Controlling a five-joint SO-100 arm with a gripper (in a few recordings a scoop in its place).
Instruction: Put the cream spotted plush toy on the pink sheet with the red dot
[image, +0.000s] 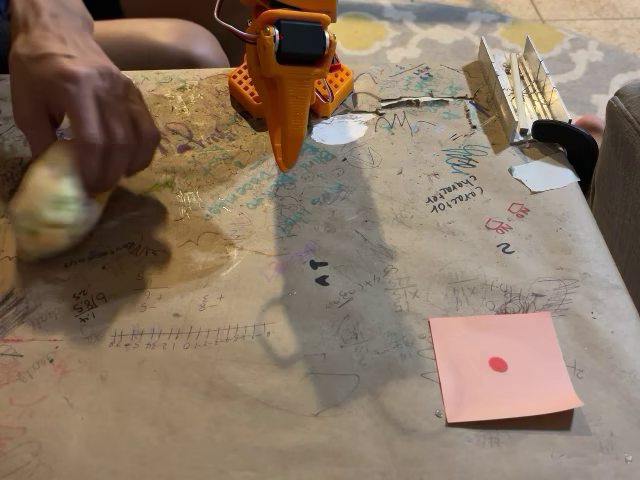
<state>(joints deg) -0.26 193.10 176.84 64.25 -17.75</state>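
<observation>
Nearest, the pink sheet with the red dot (503, 366) lies flat on the scribbled table (300, 400). Farther left, a person's hand (75, 95) grips the cream spotted plush toy (45, 205) — blurred. At the back the orange gripper (287, 155) points down, fingers closed, holding nothing.

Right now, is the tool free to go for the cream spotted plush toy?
Probably not yet. A person's hand is gripping the cream spotted plush toy at the left edge of the fixed view, covering its top. The tool hangs well to the toy's right, near the arm's base, with bare table between them.
</observation>
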